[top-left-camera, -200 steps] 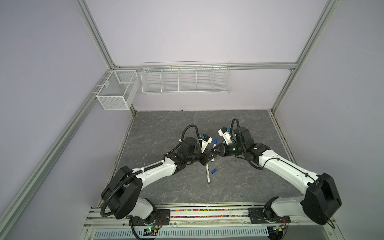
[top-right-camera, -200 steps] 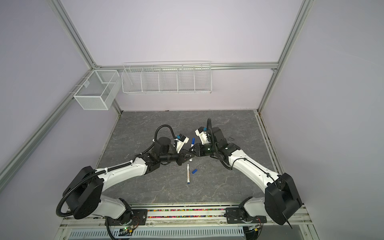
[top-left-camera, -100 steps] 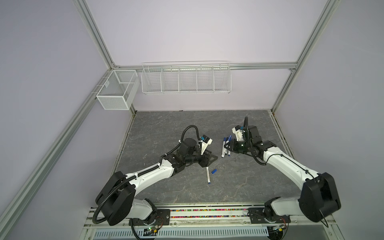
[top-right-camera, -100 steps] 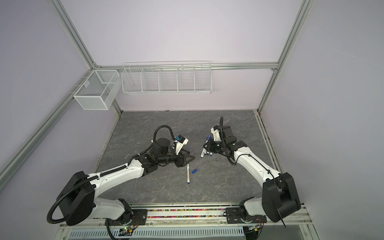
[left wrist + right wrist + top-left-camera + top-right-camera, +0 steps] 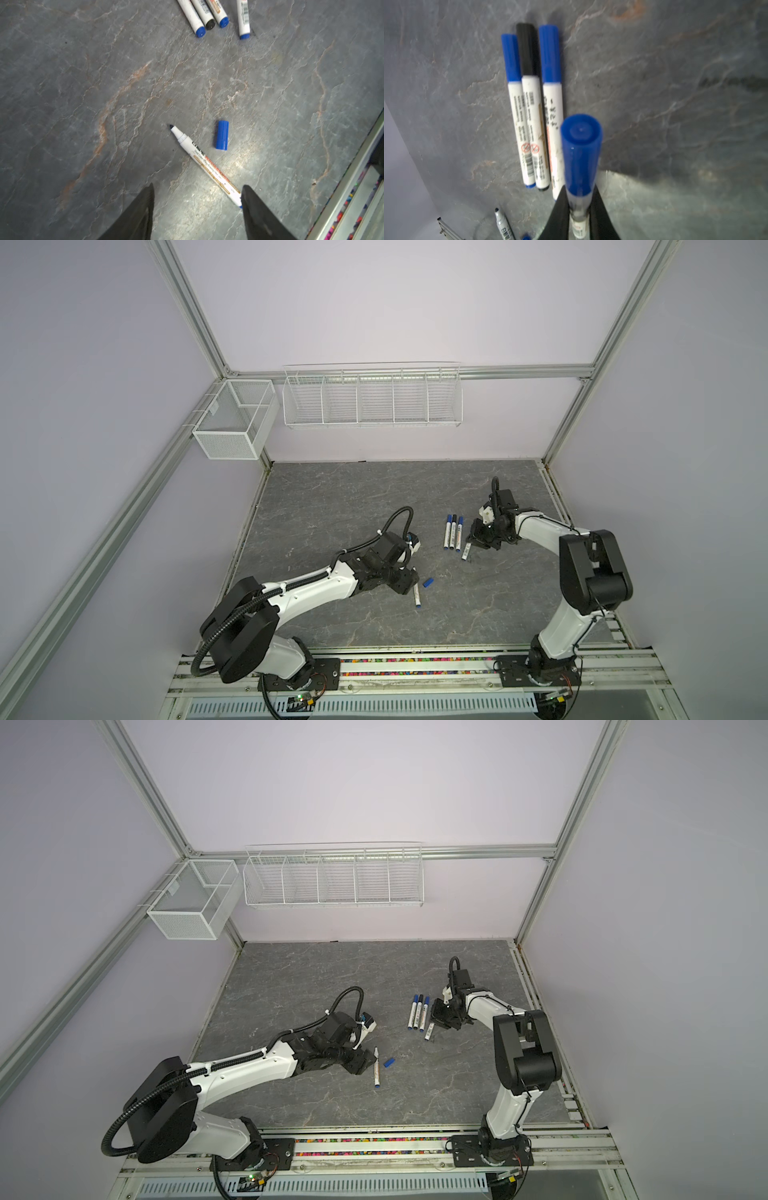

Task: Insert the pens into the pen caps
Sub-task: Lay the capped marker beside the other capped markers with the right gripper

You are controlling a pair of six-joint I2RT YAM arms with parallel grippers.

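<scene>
My right gripper point(image 5: 579, 200) point(image 5: 475, 538) is shut on the barrel of a pen point(image 5: 466, 551) just below its blue cap point(image 5: 580, 153). That pen hangs tilted, plug end low, beside three capped pens point(image 5: 454, 531) point(image 5: 530, 116) lying side by side, two with blue pen caps and one with a black one. My left gripper point(image 5: 198, 188) point(image 5: 409, 581) is open and holds nothing. It hovers over the rear end of an uncapped pen point(image 5: 204, 164) point(image 5: 417, 595) lying on the dark slate table. A loose blue cap point(image 5: 222, 135) point(image 5: 428, 582) lies just beside that pen.
A white wire basket point(image 5: 372, 402) hangs on the back wall and a mesh box point(image 5: 232, 423) on the left frame. The metal front rail point(image 5: 342, 197) runs in front of the loose pen. Bare slate point(image 5: 340, 506) stretches toward the back.
The two grippers, together at the middle a second ago, have parted. The left one opened and dropped back over the loose pen. The right one carried its capped pen right, beside the row.
</scene>
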